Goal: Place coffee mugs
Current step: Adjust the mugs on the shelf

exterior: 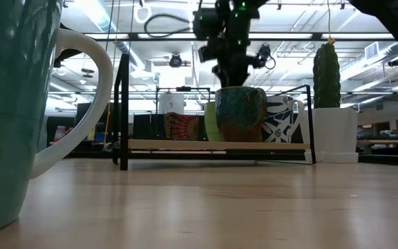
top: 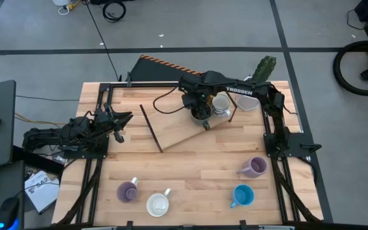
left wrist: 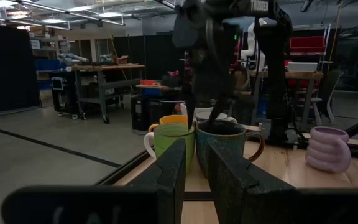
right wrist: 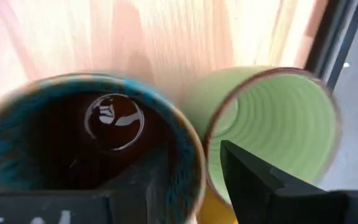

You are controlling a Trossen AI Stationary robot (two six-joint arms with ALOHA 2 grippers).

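Observation:
My right gripper (top: 203, 119) reaches over the wooden board of the black-framed rack (top: 171, 135) and is part open at the dark brown, teal-rimmed mug (exterior: 240, 114). That mug stands upright in a row with a green mug (exterior: 209, 122), an orange patterned mug (exterior: 182, 127) and a white mug with blue pattern (exterior: 282, 119). Two lilac mugs (top: 128, 191) (top: 255, 167), a white mug (top: 158, 205) and a blue mug (top: 243, 195) stand upright on the near part of the table. My left gripper (top: 121, 120) waits open near the table's left edge, touching nothing. My right gripper straddles, without gripping, the dark mug's rim wall (right wrist: 188, 149) on the side next to the green mug (right wrist: 272, 118). One finger (right wrist: 135, 193) is inside the mug and the other (right wrist: 253, 177) outside. The fingers come from above, pointing down. The mug is upright, its base level with the rack's board (exterior: 185, 144).
A cactus in a white faceted pot (exterior: 334, 128) stands at the rack's right end. The rack's black posts (exterior: 124, 104) and wire frame border the board. Bare wood lies between the rack and the near mugs. The arms' black base frames (top: 280, 144) run along both table sides.

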